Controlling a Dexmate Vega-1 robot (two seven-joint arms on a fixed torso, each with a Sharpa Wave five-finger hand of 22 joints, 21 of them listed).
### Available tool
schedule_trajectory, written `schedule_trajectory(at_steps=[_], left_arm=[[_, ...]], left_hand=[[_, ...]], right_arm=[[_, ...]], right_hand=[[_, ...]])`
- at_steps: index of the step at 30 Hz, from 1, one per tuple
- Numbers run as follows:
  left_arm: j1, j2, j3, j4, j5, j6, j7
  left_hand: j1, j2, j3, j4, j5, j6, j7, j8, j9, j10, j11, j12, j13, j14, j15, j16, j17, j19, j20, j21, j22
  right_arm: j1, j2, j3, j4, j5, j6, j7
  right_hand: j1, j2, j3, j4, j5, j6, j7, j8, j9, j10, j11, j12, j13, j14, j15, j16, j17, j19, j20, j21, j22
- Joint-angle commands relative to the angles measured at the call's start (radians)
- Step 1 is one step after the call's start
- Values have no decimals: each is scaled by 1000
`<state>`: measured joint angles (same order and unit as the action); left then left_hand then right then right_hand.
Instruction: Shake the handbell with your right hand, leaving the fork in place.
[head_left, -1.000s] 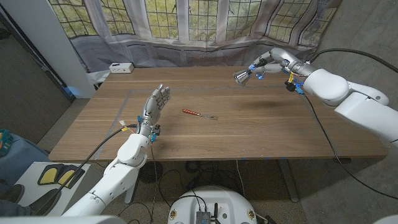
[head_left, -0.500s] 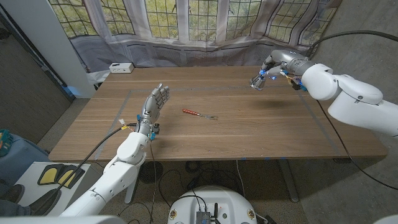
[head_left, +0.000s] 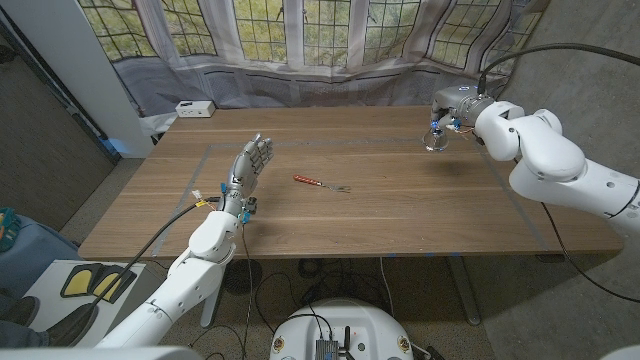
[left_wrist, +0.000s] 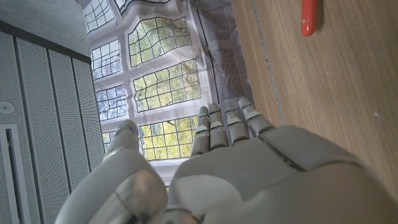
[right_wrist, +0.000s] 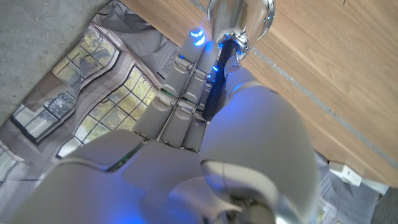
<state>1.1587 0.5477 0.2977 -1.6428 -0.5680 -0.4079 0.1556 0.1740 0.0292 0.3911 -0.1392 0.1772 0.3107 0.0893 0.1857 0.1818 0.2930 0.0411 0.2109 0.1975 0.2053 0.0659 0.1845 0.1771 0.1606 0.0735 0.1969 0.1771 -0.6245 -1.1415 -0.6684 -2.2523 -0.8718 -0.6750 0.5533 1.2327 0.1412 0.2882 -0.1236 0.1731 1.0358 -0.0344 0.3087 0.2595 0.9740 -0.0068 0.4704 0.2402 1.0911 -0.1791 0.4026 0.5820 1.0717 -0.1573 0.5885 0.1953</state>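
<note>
Over the table's (head_left: 400, 215) far right: I see my right hand (head_left: 452, 108) gripping the bell (head_left: 435, 140), mouth down.
Left hand (head_left: 250, 165): fingers straight, holding nothing.
Fork (head_left: 321, 183): mid-table, apart from both hands.

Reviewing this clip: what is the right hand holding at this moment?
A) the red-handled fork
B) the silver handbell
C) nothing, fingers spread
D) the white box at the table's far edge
B: the right hand grips the silver handbell by its dark handle, while the red-handled fork lies on the table's middle.
</note>
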Motion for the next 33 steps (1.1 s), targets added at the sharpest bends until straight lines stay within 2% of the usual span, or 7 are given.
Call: schedule_trajectory(at_steps=[1, 5, 10, 20, 26, 33], left_arm=[[0, -4, 2, 12, -9, -13, -9], [3, -3, 1, 9, -9, -13, -8], [9, -2, -1, 6, -13, -12, -6], [8, 1, 3, 4, -13, -10, -12], [5, 3, 5, 1, -11, -7, -15], [7, 4, 8, -6, -11, 0, -12]], left_hand=[[11, -3, 6, 1, -3, 6, 1, 7, 3, 6, -3, 3, 2, 8, -1, 3, 2, 3, -4, 3, 3], [11, -3, 6, 1, -3, 6, 0, 7, 3, 7, -4, 3, 2, 9, -1, 3, 2, 3, -4, 3, 3], [11, -3, 6, 1, -3, 6, -1, 7, 3, 7, -3, 3, 2, 9, -1, 3, 2, 3, -4, 3, 3], [10, -3, 6, 2, -3, 7, -1, 7, 3, 6, -3, 3, 2, 8, -1, 3, 2, 2, -4, 3, 3], [10, -3, 6, 2, -3, 8, 2, 7, 3, 5, -3, 2, 2, 8, -2, 3, 2, 2, -4, 3, 3], [10, -3, 6, 2, -3, 8, 1, 7, 3, 6, -6, 2, 2, 8, -2, 2, 2, 0, -3, 2, 3]], right_arm=[[-36, 157, 46, 82, -958, 208, 478], [-48, 220, 68, 116, -1094, 295, 537], [-77, 274, 112, 149, -1187, 326, 541], [-112, 336, 172, 166, -1279, 360, 544], [-123, 348, 195, 166, -1285, 382, 541], [-160, 341, 229, 142, -1190, 389, 487]], right_hand=[[-9, 0, 1, 7, 8, 4, -8, -1, 0, 41, -3, -5, 111, 0, -24, -3, 3, -5, -6, 13, 0], [-8, 0, 2, 5, 9, 8, -15, 0, -1, 44, -7, -8, 107, 4, -29, -6, 2, -7, -11, 16, 0], [-8, -1, 3, 4, 10, 11, -23, 1, -3, 45, -10, -13, 102, 9, -34, -9, 1, -8, -17, 21, -1], [-8, -2, 4, 2, 11, 16, -25, 2, -5, 53, -18, -16, 100, 17, -36, -13, 0, -6, -20, 29, -1], [-11, -4, 3, 2, 11, 15, -29, 1, -6, 53, -21, -18, 100, 18, -35, -17, -1, -11, -22, 33, -1], [-10, -4, 3, 1, 12, 17, -29, 1, -8, 56, -23, -19, 100, 21, -38, -21, -1, -13, -22, 37, -1]])
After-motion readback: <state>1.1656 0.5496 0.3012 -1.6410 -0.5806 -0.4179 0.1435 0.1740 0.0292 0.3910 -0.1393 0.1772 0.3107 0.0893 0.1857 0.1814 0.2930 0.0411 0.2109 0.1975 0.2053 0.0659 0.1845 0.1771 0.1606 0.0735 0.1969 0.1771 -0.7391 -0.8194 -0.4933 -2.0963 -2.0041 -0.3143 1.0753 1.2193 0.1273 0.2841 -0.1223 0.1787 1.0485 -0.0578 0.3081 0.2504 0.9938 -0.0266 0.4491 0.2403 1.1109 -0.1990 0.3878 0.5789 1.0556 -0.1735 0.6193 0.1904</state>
